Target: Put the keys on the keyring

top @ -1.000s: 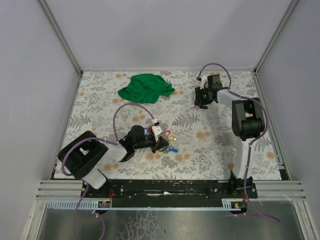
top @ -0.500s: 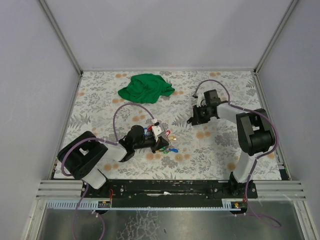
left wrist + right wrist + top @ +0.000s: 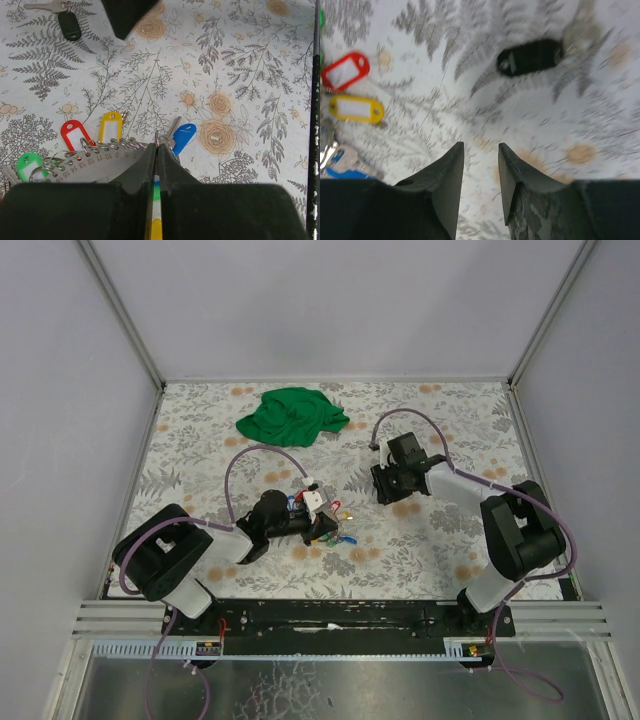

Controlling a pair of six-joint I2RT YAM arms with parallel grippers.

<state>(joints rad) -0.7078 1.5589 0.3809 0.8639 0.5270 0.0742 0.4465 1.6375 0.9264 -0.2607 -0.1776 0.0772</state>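
On the flowered table, a crumpled green cloth lies near the far edge, well apart from both arms. Toward the near side, the left gripper is low over the table, and its jaws are pressed together. The keyring, a flat greyish strip carrying small rings, runs straight into the fingertips, and the jaws seem to pinch it there. To the right of it, the right gripper points down at the table with its jaws apart and nothing between them.

Around the keyring lie the keys. The red, yellow and green heads are on one side of the closed fingers and the blue head is just on the other side. A black-tagged key lies alone on the table, apart from that group and beyond the right gripper's fingertips.
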